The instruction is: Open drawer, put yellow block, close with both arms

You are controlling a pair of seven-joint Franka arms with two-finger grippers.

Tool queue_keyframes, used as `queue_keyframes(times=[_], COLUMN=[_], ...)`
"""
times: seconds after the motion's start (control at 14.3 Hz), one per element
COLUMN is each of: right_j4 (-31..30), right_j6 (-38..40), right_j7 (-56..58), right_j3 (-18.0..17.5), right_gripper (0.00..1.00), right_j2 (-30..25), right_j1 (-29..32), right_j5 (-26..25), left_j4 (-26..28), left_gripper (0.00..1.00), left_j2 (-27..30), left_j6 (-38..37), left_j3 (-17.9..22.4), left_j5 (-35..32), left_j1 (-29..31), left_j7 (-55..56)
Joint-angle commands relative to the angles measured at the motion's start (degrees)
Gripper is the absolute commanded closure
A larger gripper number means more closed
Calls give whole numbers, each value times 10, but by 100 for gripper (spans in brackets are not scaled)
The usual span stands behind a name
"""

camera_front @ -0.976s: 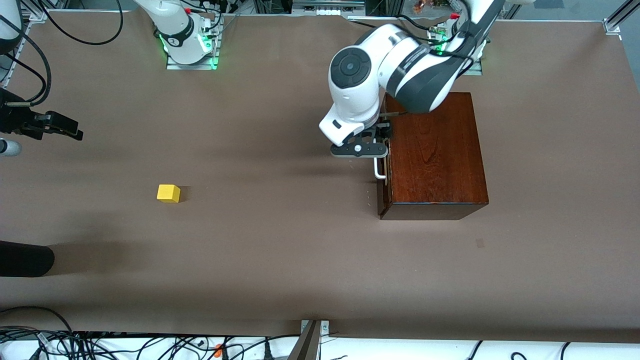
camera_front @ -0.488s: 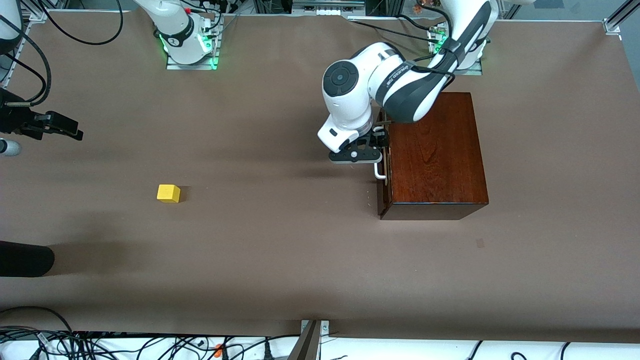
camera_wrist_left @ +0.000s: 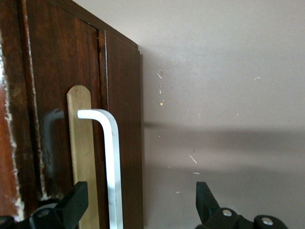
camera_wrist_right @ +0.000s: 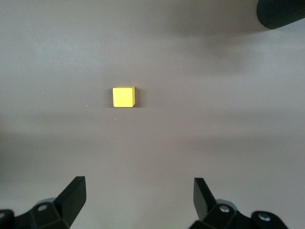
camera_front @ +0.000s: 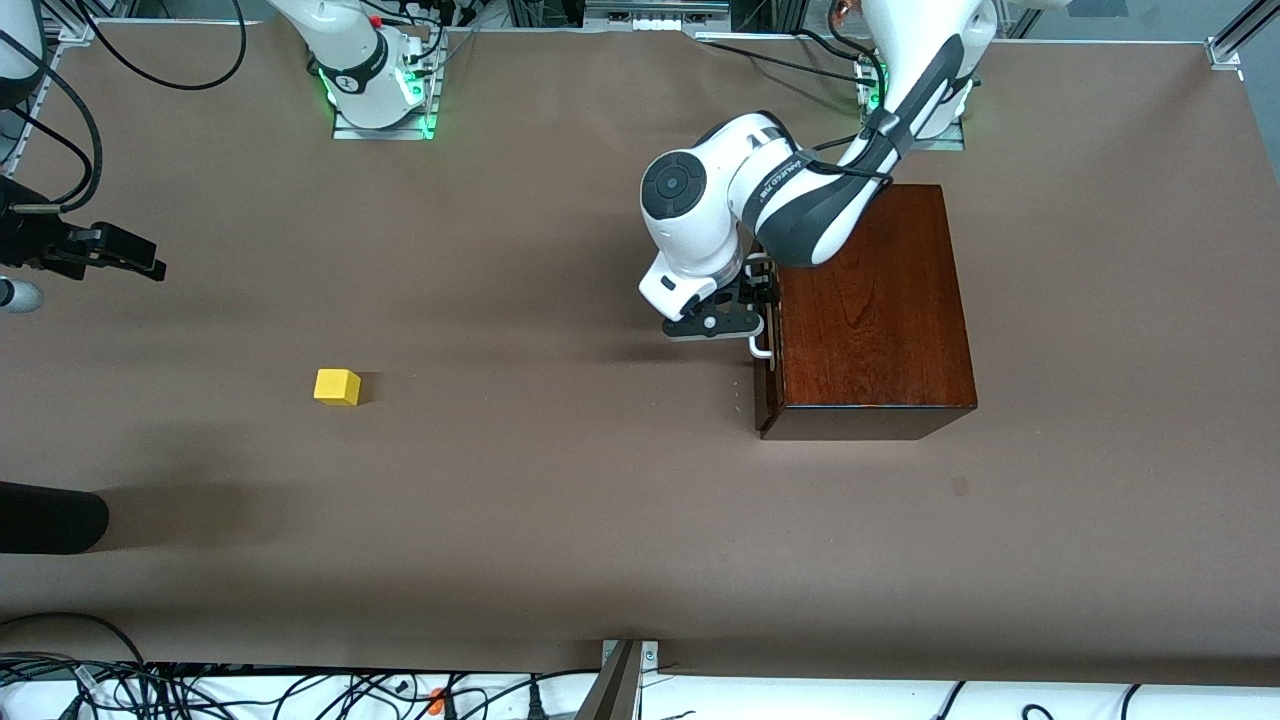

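A: Where is your left gripper (camera_front: 757, 318) sitting right now?

B: You are looking at it against the front of the drawer (camera_front: 771, 345), at about 3 o'clock from the middle of the bench (camera_front: 560, 480) in the front view; its jaws are standing wide apart, one finger (camera_wrist_left: 71, 206) over the dark drawer front and the other finger (camera_wrist_left: 206, 202) out over the bare bench, with the white bar handle (camera_wrist_left: 110, 162) lying between them; neither finger is touching the bar as far as you can see.

A: And the drawer itself?

B: It is sitting shut in the wooden box (camera_front: 868, 305); the box is resting toward the left arm's end of the bench, with only the near end of the handle showing past the gripper in the front view.

A: Where is the yellow block (camera_front: 336, 386)?

B: It is lying on the bench at about 9 o'clock from the centre, toward the right arm's end, well apart from the box and nearer the front camera than the right gripper.

A: And the right gripper (camera_front: 105, 252)?

B: It is waiting up over the bench edge at about 10 o'clock; its jaws are spread open and holding nothing, and the block (camera_wrist_right: 123, 97) is showing in its wrist view, out past the fingertips.
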State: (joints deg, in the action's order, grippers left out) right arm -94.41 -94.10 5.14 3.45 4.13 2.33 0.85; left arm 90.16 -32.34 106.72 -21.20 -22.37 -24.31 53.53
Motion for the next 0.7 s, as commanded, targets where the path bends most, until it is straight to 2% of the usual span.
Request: queue_keyframes(times=[0.0,0.63], right_j4=[14,14], right_j6=[3,3], right_j7=[-2,-2], right_j3=[-4,-3], right_gripper=[0,0], right_j2=[7,7], right_j1=[7,7], right_j5=[7,6], left_j4=[0,-3], left_gripper=[0,0], left_j2=[-15,-39], left_j6=[10,21], left_j3=[1,1], left_j5=[-38,-48], left_j1=[-17,-21], left_j7=[41,54])
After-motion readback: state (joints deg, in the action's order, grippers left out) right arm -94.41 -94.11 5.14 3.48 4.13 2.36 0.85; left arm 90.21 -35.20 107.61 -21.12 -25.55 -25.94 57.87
